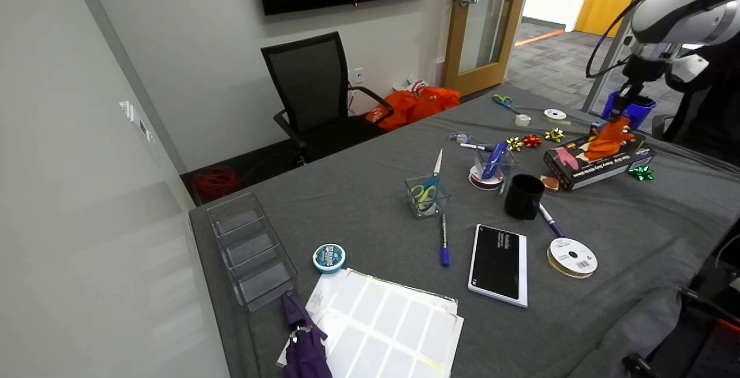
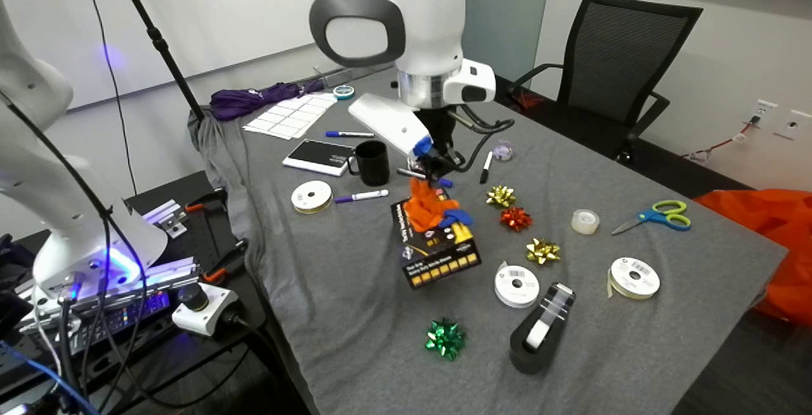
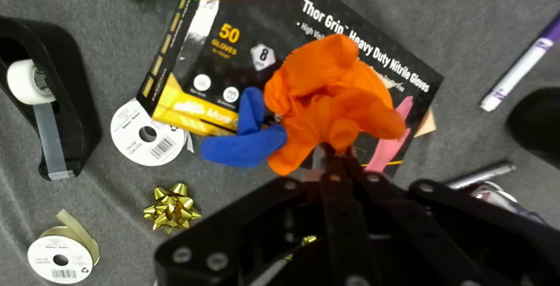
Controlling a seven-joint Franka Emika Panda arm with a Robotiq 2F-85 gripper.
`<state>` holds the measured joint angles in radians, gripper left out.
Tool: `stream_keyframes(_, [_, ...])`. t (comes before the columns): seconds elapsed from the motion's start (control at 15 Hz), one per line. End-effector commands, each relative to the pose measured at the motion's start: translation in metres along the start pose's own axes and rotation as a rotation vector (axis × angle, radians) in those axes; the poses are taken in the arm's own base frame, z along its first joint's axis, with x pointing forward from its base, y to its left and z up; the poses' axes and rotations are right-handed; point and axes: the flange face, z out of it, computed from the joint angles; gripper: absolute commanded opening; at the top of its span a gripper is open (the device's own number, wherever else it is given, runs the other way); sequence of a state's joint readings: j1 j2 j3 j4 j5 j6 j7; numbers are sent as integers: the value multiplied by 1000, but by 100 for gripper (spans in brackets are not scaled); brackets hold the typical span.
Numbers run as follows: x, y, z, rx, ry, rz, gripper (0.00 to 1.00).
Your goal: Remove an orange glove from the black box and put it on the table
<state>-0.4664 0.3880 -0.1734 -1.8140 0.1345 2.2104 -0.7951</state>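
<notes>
The fingers (image 3: 341,198) are pinched together on the glove (image 3: 334,98), which I see bunched over the box (image 3: 267,28); whether its lower end is free I can't tell. A limp blue piece (image 3: 240,148) shows against it, over the box's edge. On the table (image 2: 355,339), the mug (image 2: 373,163) stands near the box.

Both exterior views overlook the table (image 1: 387,245); the wrist view faces down, nearer.

The orange glove (image 3: 350,102), one end pinched, bunches over, perhaps partly inside, the black box (image 3: 280,36) on the grey table (image 2: 342,275).
</notes>
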Motion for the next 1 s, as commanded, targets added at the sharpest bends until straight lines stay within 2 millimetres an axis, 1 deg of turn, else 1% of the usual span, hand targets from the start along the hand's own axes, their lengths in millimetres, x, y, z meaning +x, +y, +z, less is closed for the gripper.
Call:
stream_keyframes(0.0, [-13,-5,-58,80,-4,-26,0])
stream_keyframes(0.2, [-14,-6,-81,99,-8,-24,0])
stream_keyframes(0.33, [-11,-5,-90,95,-5,-22,0])
stream_keyframes(0.47, [-7,-4,-90,85,0,-19,0])
stream_keyframes(0.6, [-3,-6,-84,72,1,-18,0])
stream_keyframes(0.73, [-1,-10,-67,51,0,-24,0])
stream_keyframes(0.93, [-6,-20,-40,64,-57,-97,0])
